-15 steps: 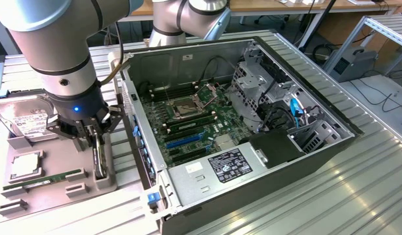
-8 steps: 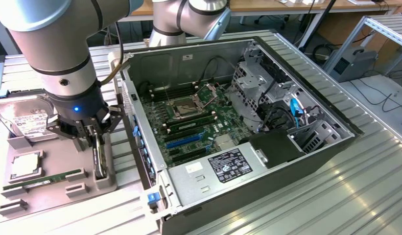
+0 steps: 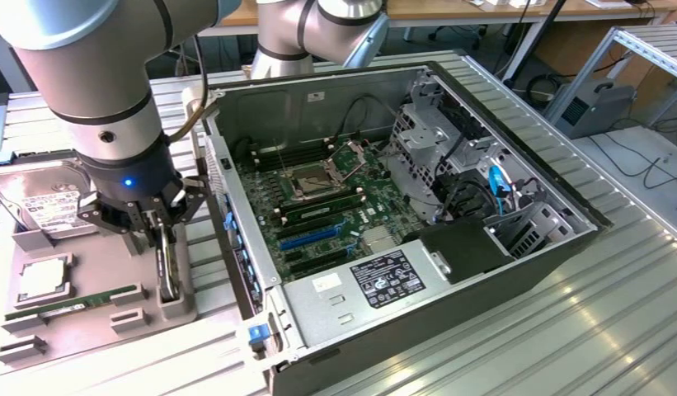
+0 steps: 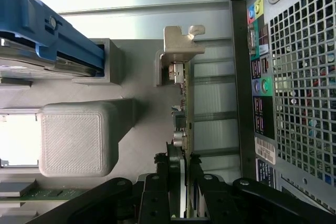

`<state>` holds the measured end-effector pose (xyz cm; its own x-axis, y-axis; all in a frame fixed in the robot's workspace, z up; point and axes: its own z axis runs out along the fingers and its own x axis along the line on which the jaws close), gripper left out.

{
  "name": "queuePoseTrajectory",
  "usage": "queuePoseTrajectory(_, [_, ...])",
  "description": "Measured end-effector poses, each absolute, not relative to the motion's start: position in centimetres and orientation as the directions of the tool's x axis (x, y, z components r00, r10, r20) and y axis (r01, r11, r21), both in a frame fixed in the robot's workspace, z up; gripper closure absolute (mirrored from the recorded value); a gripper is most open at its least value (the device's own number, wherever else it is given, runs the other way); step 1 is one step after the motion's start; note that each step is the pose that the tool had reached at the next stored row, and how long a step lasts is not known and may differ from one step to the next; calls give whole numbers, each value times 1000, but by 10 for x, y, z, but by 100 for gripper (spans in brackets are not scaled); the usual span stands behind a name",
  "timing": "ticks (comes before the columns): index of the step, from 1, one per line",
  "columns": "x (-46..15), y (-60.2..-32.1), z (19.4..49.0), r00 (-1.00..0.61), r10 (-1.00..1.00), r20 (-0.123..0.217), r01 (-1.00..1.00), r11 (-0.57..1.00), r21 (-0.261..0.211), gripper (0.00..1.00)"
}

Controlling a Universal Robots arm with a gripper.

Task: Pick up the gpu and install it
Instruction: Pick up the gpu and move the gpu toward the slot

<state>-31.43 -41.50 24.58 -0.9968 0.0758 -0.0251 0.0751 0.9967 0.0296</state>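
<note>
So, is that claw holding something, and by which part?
The gripper clamps the thin dark expansion card by its top edge, as it stands in the grey holder.

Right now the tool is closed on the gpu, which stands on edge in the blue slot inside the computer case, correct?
Not quite. The tool is closed on the gpu, and the card does stand on edge, but in the grey holder outside the computer case, not in the blue slot. The exterior view shows this.
</note>
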Motion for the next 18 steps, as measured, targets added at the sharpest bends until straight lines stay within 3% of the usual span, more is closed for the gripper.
queuePoseTrajectory(18, [-314, -415, 250, -997, 76, -25, 75, 997, 30, 73])
